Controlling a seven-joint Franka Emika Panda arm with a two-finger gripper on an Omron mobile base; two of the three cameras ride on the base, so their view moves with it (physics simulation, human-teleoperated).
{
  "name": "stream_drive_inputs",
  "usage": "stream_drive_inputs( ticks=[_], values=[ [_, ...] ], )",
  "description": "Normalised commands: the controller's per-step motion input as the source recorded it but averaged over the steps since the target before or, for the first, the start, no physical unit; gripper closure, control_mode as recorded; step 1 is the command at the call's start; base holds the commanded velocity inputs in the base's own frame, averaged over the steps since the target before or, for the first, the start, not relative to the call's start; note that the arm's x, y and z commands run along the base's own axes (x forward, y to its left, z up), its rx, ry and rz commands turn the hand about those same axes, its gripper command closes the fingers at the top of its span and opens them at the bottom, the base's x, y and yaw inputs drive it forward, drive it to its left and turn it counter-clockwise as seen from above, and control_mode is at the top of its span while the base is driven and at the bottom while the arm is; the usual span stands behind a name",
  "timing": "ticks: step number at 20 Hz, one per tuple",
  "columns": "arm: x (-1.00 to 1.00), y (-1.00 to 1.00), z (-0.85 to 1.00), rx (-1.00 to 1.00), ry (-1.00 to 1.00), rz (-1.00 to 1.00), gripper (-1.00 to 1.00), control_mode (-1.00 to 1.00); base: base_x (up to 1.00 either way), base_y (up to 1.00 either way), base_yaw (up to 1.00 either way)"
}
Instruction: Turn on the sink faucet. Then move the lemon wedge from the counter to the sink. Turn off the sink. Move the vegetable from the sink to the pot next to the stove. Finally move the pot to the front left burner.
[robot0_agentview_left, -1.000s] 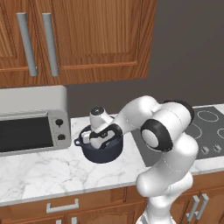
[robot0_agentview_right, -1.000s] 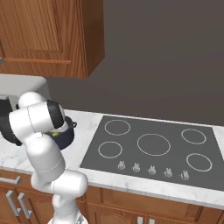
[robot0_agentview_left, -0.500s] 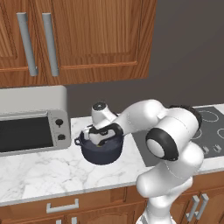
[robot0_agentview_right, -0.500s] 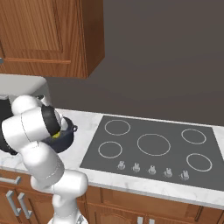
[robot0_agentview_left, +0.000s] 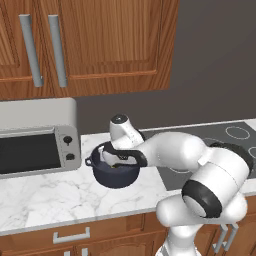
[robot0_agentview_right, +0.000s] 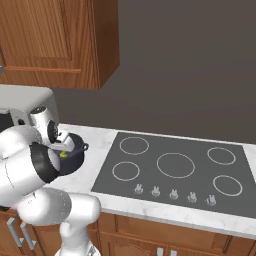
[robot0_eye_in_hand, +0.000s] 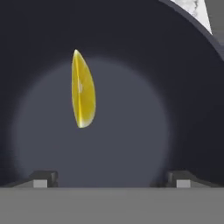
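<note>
The dark navy pot (robot0_agentview_left: 116, 175) stands on the white marble counter (robot0_agentview_left: 50, 195), between the toaster oven and the stove (robot0_agentview_left: 220, 142). My gripper (robot0_agentview_left: 120, 159) reaches down into the pot's mouth. In the hand view the gripper (robot0_eye_in_hand: 111, 179) is open, its fingertips (robot0_eye_in_hand: 43, 178) wide apart above the pot (robot0_eye_in_hand: 175, 65) floor. The yellow lemon wedge (robot0_eye_in_hand: 83, 89) lies loose on that floor, clear of both tips. From the right, a speck of lemon wedge (robot0_agentview_right: 63, 154) shows inside the pot (robot0_agentview_right: 70, 159). The sink and faucet are out of view.
A silver toaster oven (robot0_agentview_left: 35, 137) stands just left of the pot. The stove (robot0_agentview_right: 175, 165) lies to its right, front left burner (robot0_agentview_right: 126, 171) nearest the pot. Wooden wall cabinets (robot0_agentview_left: 100, 40) hang overhead.
The jaws have spread wide and the lemon wedge now lies free on the pot floor. The arm's elbow has swung a little to the right.
</note>
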Motion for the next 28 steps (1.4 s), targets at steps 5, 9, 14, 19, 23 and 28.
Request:
stream_drive_inputs(
  ticks=[5, 9, 14, 19, 23, 28],
  values=[
    [-0.57, 0.01, 0.27, -0.06, 0.04, 0.05, -1.0, -1.0, 0.0, 0.0, 0.0],
    [-0.33, 0.09, 0.31, -0.08, 0.02, 0.12, -1.0, -1.0, 0.0, 0.0, 0.0],
    [-0.2, 0.13, 0.28, -0.08, 0.03, 0.14, -1.0, -1.0, 0.0, 0.0, 0.0],
    [-0.06, 0.2, 0.03, -0.06, 0.01, 0.18, -1.0, -1.0, 0.0, 0.0, 0.0],
    [0.01, 0.12, -0.02, -0.02, 0.01, 0.21, -1.0, -1.0, 0.0, 0.0, 0.0],
    [0.11, 0.11, -0.08, -0.02, 0.0, 0.21, -1.0, -1.0, 0.0, 0.0, 0.0]
  ],
)
